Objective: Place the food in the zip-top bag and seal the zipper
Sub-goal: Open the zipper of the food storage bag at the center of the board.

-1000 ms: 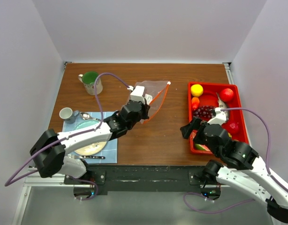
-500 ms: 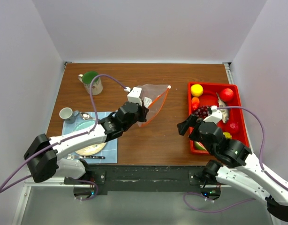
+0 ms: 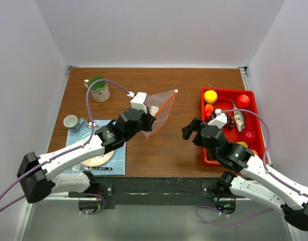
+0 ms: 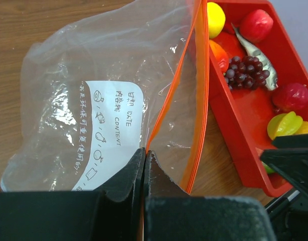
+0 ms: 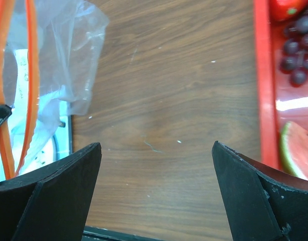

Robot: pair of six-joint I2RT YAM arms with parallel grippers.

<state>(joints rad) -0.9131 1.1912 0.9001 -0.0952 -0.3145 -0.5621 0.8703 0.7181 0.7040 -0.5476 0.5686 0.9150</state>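
Left claw (image 4: 144, 159) is clenched on the zip-top bag (image 4: 84, 65) (at its zipper (image 4: 166, 108)). Right claw (image 5: 155, 155) is spread wide above the desk (image 5: 184, 75).

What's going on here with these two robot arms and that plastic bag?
The left gripper is shut on the zip-top bag, pinching it near the zipper, with the mouth parted and facing the red tray. The right gripper is open and empty above the table, between bag and tray. The food, including the lemon, grape bunch and fish, lies in the tray. Nothing shows inside the bag, so no piece has been loaded yet.
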